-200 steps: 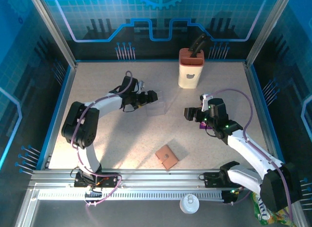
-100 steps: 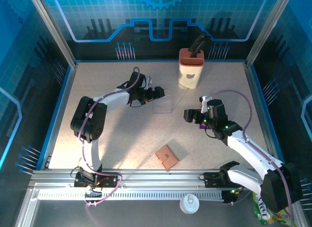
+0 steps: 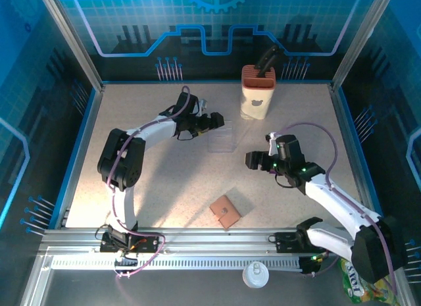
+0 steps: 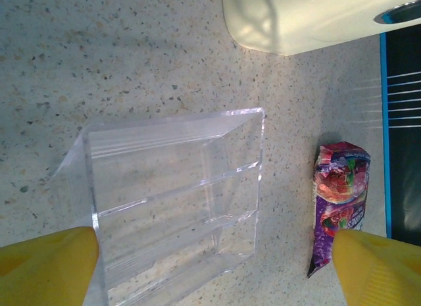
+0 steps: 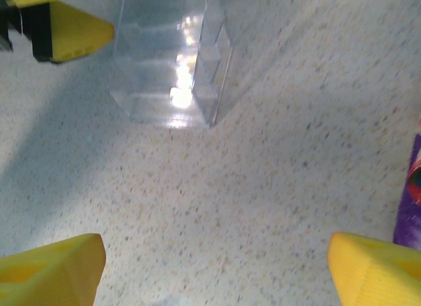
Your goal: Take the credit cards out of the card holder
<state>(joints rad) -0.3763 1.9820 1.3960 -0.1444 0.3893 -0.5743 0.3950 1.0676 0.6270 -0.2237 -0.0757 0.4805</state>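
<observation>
Two empty end effectors gape wide: left end effector point(image 3: 216, 120) beside a clear plastic box point(image 3: 221, 140), right end effector point(image 3: 254, 160) near it. Flat brown leather card holder point(image 3: 225, 211) lies well apart at the tabletop point(image 3: 164, 181) near edge; they may grab the box instead.

White-and-black arms point(image 3: 335, 199) carry purple cables point(image 3: 309, 124) and yellow jaws.

Left hand point(image 3: 215, 120) spread wide, arm stretched forward, right hand point(image 3: 252, 160) spread wide
</observation>
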